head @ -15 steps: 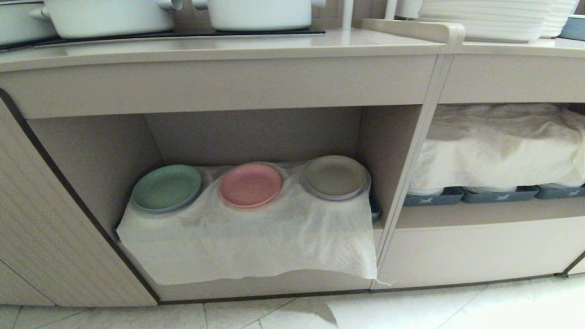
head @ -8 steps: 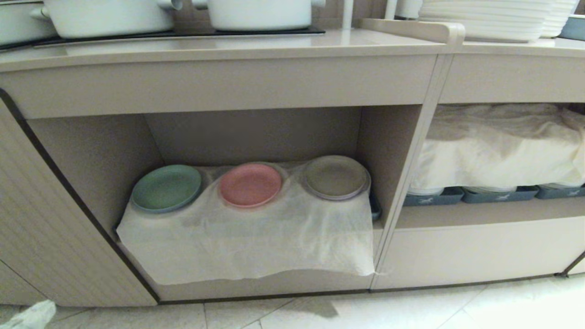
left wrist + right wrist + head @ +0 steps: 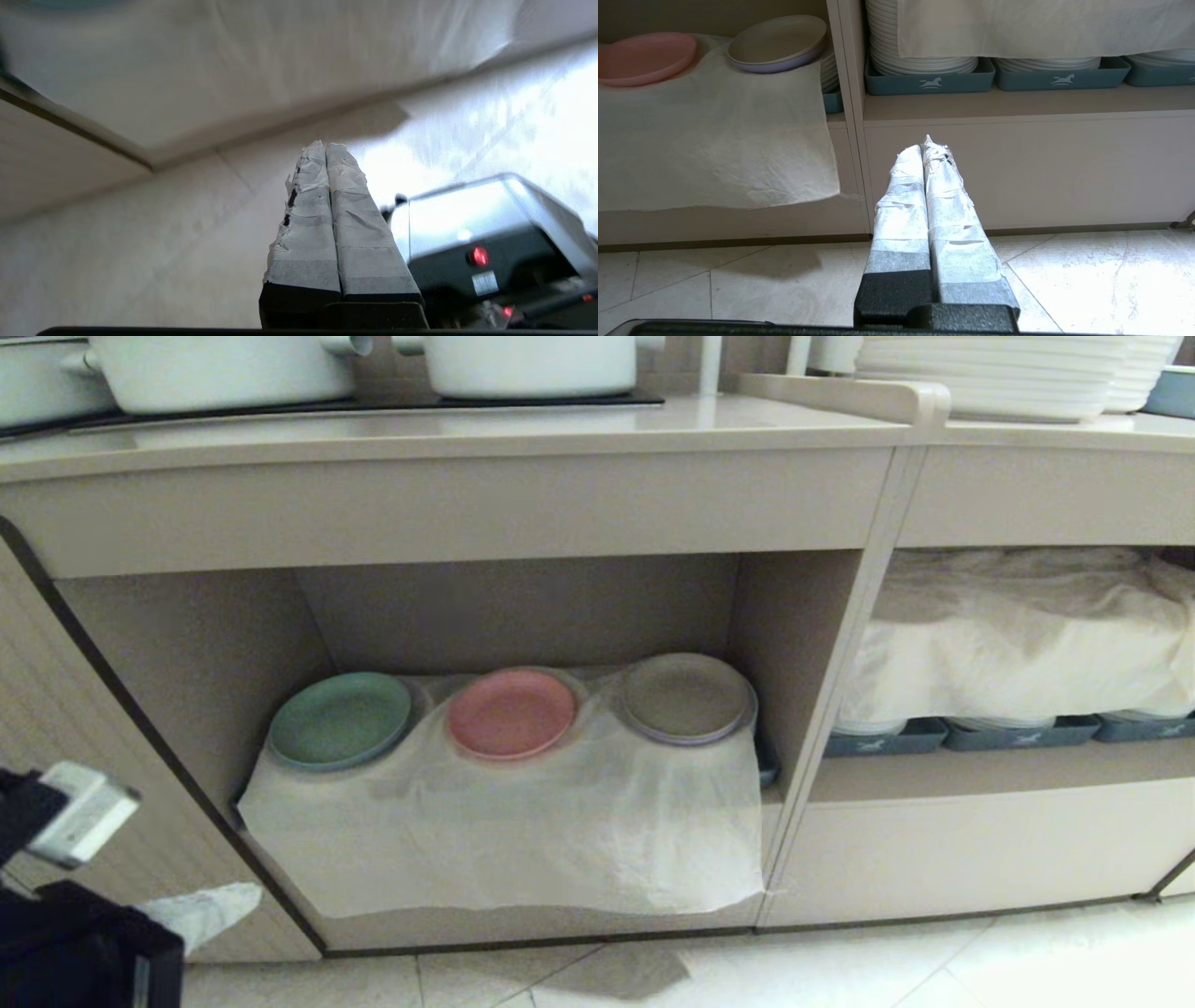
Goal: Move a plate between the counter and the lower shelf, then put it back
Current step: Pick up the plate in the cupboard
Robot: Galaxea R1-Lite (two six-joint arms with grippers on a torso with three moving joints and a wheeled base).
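The pink plate (image 3: 511,712) lies flat on the white cloth in the lower shelf (image 3: 215,663), between a green plate (image 3: 340,719) and a beige-grey plate (image 3: 686,698). In the right wrist view the pink plate (image 3: 644,57) shows at the far left edge. The counter (image 3: 467,429) runs above the shelf. My left gripper (image 3: 238,899) hangs low at the front left, outside the shelf and below the cloth's left corner. Its taped fingers (image 3: 325,144) are pressed together on nothing. My right gripper (image 3: 924,144) is shut and empty, parked low before the cabinet's right part.
Three white pots (image 3: 219,369) stand on the counter's black panel. White plate stacks (image 3: 999,373) sit on the adjoining top at the right. Blue-grey trays (image 3: 1013,733) of white plates fill the right compartment under a cloth. The robot's base (image 3: 486,242) is near the left gripper.
My left arm has risen into the head view at the lower left, its taped fingers moving up and to the right towards the shelf's front. The plates have not moved.
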